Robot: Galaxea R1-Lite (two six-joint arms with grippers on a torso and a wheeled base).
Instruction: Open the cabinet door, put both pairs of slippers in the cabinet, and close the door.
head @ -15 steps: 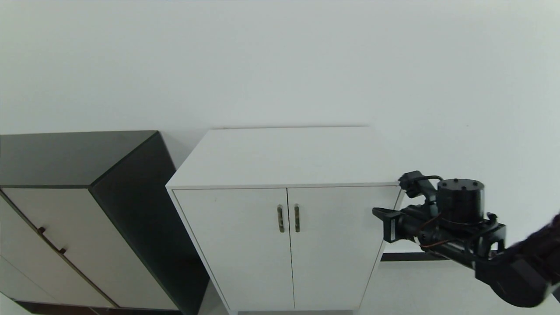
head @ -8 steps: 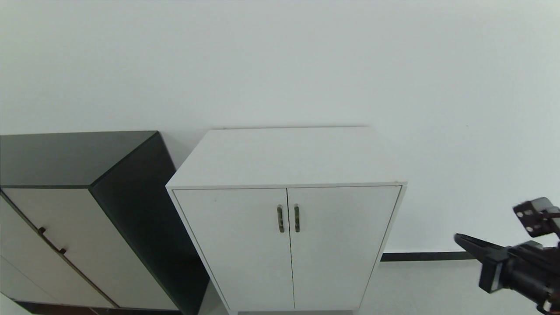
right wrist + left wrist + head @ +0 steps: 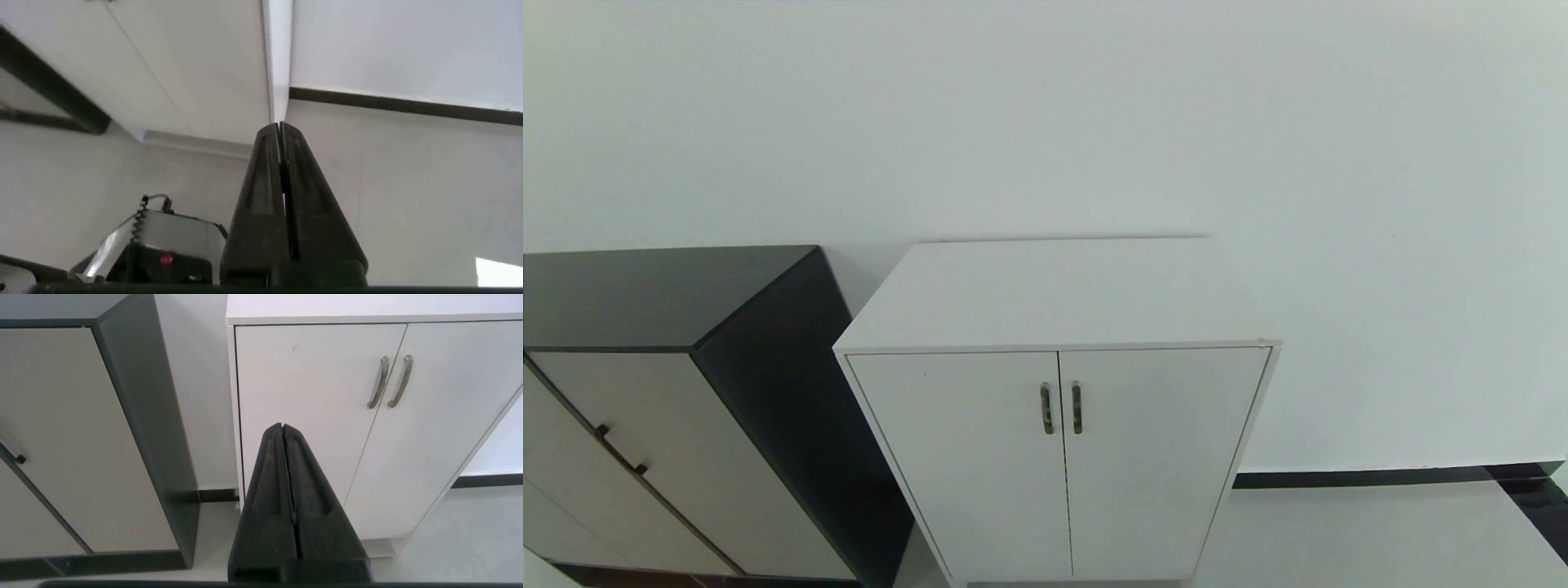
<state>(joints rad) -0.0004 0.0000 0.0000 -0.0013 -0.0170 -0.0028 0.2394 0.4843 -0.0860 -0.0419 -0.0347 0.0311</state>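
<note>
The white wall (image 3: 1045,122) is behind everything, and a black skirting strip (image 3: 1356,478) runs along its lower edge. A wide stretch of pale floor (image 3: 1356,539) lies to the right of the white cabinet (image 3: 1054,294).

The cabinet stands with its back to the wall. Its top edge is straight and its right vertical edge meets the open floor. To its left stands a dark cabinet (image 3: 768,367). It is near but apart, with a narrow gap between the two side walls.

The left door (image 3: 964,457) and the right door (image 3: 1152,457) are both closed and meet at the centre seam. The two handles (image 3: 1046,407) are upright, just beside this seam.

The left end effector (image 3: 283,429) is fully closed and holds nothing. It points at the left door, well apart from it. The right end effector (image 3: 282,126) is also closed and holds nothing. It is drawn back, away from the cabinet's right edge.
</note>
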